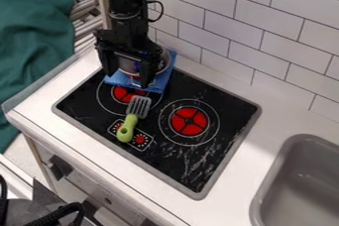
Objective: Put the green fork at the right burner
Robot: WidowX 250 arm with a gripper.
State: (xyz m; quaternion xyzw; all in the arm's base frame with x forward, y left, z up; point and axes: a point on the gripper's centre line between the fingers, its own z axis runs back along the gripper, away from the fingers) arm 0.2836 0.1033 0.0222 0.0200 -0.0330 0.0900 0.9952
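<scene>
Gripper over by the pot, jaws wide apart, nothing held AFAICT. Green-handled slotted spatula: head on left burner, handle across controls. Prob. light, stiff, a bit slick; grab mid-handle for right burner.

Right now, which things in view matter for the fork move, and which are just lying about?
Job:
- green fork, slotted head
- right burner
- gripper, open

Lying about:
- metal pot
- blue cloth by the pot
- green fabric, left
- sink
</scene>
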